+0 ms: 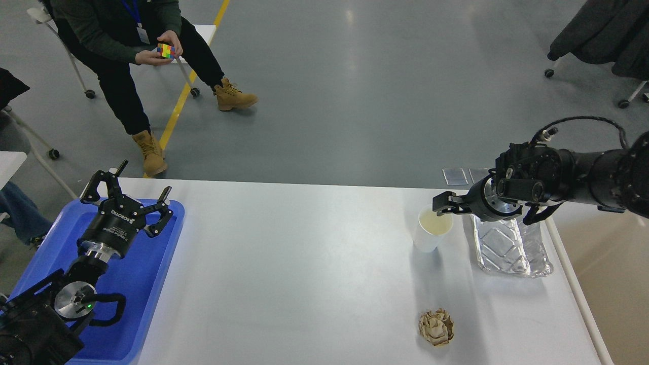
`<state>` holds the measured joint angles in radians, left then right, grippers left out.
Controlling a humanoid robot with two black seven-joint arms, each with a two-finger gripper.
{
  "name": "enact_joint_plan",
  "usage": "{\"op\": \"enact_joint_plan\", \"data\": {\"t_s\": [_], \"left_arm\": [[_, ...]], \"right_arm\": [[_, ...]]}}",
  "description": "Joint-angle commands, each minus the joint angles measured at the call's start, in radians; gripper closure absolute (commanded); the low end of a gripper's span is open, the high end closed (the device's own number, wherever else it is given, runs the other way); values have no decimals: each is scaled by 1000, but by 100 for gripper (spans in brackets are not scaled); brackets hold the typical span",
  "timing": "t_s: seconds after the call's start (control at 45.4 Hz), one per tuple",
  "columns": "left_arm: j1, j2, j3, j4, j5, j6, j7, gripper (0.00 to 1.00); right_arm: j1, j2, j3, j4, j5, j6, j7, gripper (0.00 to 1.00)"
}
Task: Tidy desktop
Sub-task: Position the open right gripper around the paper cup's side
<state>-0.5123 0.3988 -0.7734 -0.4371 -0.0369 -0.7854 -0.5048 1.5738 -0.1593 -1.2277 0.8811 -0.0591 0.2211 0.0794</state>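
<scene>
Our left gripper hovers with fingers spread above the glossy blue tray. Our right gripper is near the paper cup; we cannot tell its spread. The smooth matte white desktop also carries a crinkled foil pan and a crumpled brown paper ball.

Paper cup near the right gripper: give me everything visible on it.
The paper cup is plain white, looks like thin paper, and stands upright on the white desktop, left of the foil tray and apart from it. It is open-topped with a round rim, and looks empty, with a pale yellowish inside. It casts a soft shadow toward the near side. The right gripper overlaps its far rim in the image; whether the fingers touch it cannot be told. The crumpled brown paper ball lies well nearer, separate.
</scene>
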Motion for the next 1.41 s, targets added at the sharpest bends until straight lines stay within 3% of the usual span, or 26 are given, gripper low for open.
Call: {"op": "enact_joint_plan", "data": {"t_s": [0.0,0.529,0.683,0.749,0.837,1.079,1.211,1.278,1.388], "left_arm": [[0,0,0,0,0,0,0,1],[0,0,-1,0,0,0,0,1],[0,0,-3,0,0,0,0,1],[0,0,-3,0,0,0,0,1],[0,-2,-3,0,0,0,0,1],[0,-2,-4,0,0,0,0,1],[2,-2,-3,0,0,0,0,1],[2,-2,-4,0,0,0,0,1],[2,-2,-4,0,0,0,0,1]], "right_arm": [[-126,0,42,-88,15,-42,0,1],[-242,0,125,-143,7,-149,3,3],[-245,-2,126,-145,-4,-184,8,15],[-245,0,126,-145,-4,-186,8,25],[-245,1,126,-143,-4,-189,10,29],[-242,3,128,-139,-7,-189,11,58],[-242,4,126,-133,-19,-186,13,78],[-241,4,135,-128,-18,-177,13,99],[-239,4,160,-128,-19,-171,13,100]]}}
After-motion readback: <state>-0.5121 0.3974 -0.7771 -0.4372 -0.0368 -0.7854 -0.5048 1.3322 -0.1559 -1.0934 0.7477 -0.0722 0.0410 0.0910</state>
